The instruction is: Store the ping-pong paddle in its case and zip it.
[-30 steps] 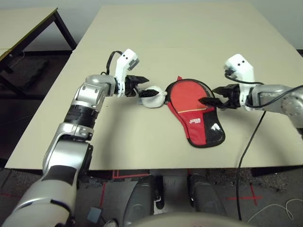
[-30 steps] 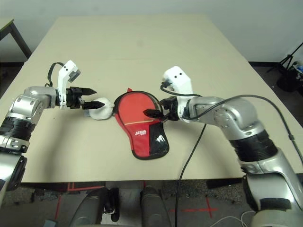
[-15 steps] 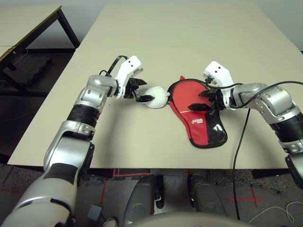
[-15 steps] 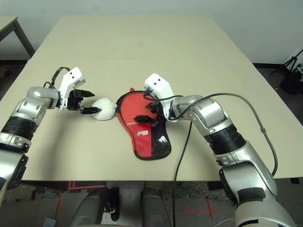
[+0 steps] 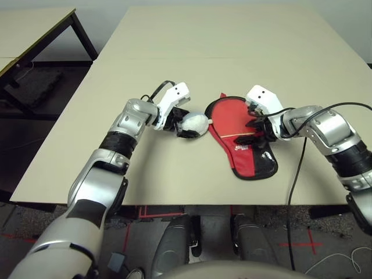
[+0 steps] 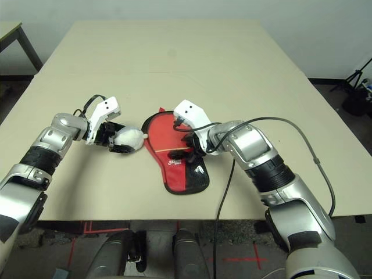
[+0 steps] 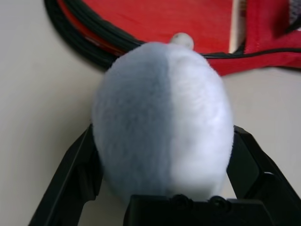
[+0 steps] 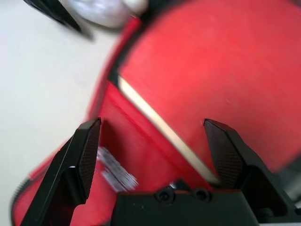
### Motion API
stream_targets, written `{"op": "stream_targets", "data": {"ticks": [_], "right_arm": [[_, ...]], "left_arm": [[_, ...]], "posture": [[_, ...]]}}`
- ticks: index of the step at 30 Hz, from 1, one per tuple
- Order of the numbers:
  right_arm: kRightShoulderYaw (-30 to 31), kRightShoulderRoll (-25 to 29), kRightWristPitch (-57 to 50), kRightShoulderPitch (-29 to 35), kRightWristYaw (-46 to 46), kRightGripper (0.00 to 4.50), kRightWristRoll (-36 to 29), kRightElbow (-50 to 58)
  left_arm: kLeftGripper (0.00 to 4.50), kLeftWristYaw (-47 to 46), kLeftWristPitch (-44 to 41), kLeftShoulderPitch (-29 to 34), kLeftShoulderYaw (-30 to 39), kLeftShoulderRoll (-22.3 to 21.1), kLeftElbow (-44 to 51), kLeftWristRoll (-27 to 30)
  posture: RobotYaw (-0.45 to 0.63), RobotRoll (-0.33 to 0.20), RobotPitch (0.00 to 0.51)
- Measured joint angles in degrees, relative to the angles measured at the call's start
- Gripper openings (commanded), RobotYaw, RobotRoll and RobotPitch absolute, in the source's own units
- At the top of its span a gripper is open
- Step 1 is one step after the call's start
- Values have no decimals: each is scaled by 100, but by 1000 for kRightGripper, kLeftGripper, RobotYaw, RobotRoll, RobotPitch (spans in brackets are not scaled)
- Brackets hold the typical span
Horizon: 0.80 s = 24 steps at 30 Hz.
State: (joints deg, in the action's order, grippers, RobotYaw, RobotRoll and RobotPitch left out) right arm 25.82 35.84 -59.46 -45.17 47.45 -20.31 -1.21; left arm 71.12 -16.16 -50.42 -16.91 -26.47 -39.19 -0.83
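The case (image 5: 247,148) lies flat on the beige table (image 5: 244,58), near the front edge and a little to the right of the middle. Its narrow end, with the black mesh patch (image 5: 263,163) and the white logo, points toward the robot. Its round end is farther away. The round end is open, and the red rubber face of the ping-pong paddle (image 5: 232,116) shows inside it, with a black edge around it. The handle of the paddle is hidden under the red fabric.

The right gripper (image 8: 157,155) is just above the middle of the case and points down at it. Its two black fingers (image 8: 84,155) stand wide apart with nothing between them, one over the red fabric and the other over the paddle face. I cannot tell if the tips touch the case.

To the left of the case, touching its round end, is a white fluffy ball (image 7: 164,117). The left gripper (image 5: 185,129) comes to it from the left. Its fingers (image 7: 75,174) are on both sides of the ball and very close to it. Whether they already press the ball, I cannot tell.

Beyond these things, the table goes far back. At the far left stands a second table with dark legs (image 5: 81,35).
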Motion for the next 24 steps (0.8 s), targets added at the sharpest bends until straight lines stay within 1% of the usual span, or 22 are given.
{"op": "stream_targets", "data": {"ticks": [1,2,4,5,6,9,11,13,17,24], "right_arm": [[9,-56,47,1,6,4500,47,-28],[11,-107,98,0,10,4500,94,-63],[12,-188,209,0,22,4500,188,-156],[11,-216,259,-1,34,4500,247,-189],[11,-249,312,-2,49,4500,292,-235],[11,-376,546,-21,63,4500,477,-427],[11,-456,697,-43,68,4500,573,-568],[11,-512,773,-56,64,4500,658,-639],[9,-562,924,-154,-25,4500,929,-891],[14,-626,1202,-210,57,4500,1285,-1200]], "left_arm": [[3271,21,-49,20,1,-16,82,11],[3018,36,-98,36,4,-39,140,22],[2337,39,-221,89,34,-102,266,50],[2071,39,-276,94,39,-135,304,62],[1693,40,-303,96,50,-174,327,73],[971,-190,-245,29,120,-227,194,41],[640,-456,-127,-112,146,-228,-59,-1],[478,-571,-33,-188,147,-224,-220,-15],[425,-856,163,-277,149,-168,-573,-89],[411,-1313,328,-568,198,115,-1185,-147]], "posture": [[-37,0,114],[-33,0,114],[-28,0,114],[-26,0,115],[-22,0,114],[-13,0,114],[-10,0,114],[-9,0,117],[-5,0,122],[-2,0,132]]}}
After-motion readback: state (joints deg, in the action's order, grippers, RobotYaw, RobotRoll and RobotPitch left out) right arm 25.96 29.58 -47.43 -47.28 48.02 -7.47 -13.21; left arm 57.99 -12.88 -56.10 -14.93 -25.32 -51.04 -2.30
